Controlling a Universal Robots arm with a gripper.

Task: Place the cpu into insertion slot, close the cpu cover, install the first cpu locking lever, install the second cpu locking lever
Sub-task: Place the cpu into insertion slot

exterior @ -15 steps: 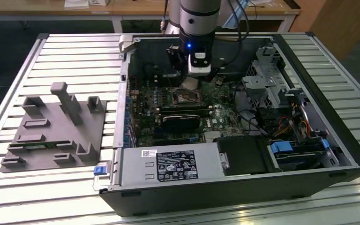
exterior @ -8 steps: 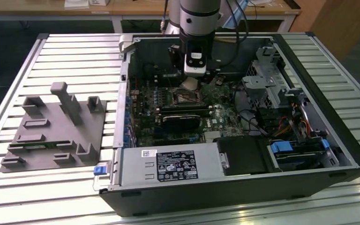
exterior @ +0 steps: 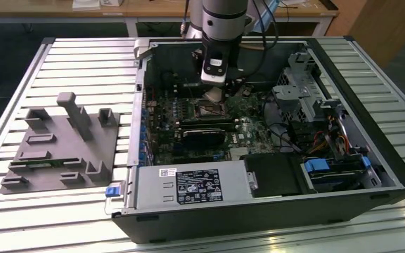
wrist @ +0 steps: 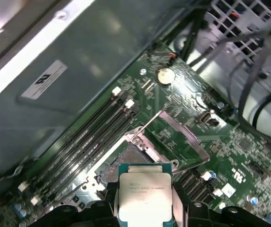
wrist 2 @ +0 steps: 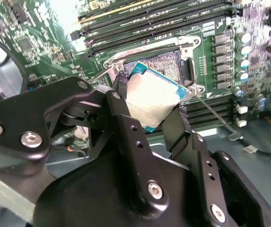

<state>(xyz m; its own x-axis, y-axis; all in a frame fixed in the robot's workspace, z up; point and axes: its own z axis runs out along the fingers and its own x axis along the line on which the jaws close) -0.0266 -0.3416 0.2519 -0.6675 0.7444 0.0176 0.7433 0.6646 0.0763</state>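
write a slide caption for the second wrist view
Gripper holding the cpu by its edges over the open insertion slot on the green motherboard.

The end effector (wrist: 145, 213) grips the cpu (wrist: 144, 191) by two opposite edges, its pale metal face toward the camera, just above the uncovered insertion slot (wrist: 125, 158). The cpu cover (wrist: 187, 135) stands swung back beside it. Black memory slots (wrist: 86, 142) run along the other side.

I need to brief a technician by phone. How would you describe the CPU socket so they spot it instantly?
Inside the open computer case, find the green motherboard. Just beneath the gripper, which holds the cpu, sits the insertion slot. It is a square black socket with a silvery rim, unlike the long, narrow memory slots beside it.
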